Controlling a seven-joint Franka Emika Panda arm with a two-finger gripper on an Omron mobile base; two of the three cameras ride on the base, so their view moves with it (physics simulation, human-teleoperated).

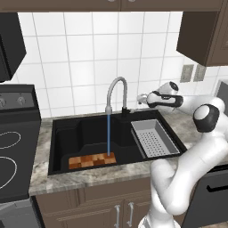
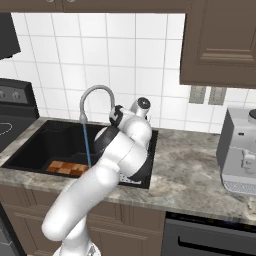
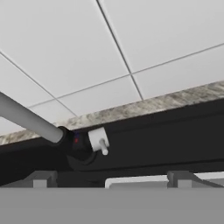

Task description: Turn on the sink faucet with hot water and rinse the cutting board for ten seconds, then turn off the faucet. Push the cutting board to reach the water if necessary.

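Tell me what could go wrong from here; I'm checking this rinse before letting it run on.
The water lands at the right end of the cutting board, so the left part may stay unrinsed. The claw hangs beside the faucet; a careless swing at the small lever could miss it or bump the spout.

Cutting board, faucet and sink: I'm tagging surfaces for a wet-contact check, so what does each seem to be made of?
The cutting board looks like wood: checkered light and dark brown squares, matte. The faucet seems to be brushed grey metal, given its smooth, slim arched spout, though a render leaves that open. The sink looks like matte black composite or stone, dark with no shine.
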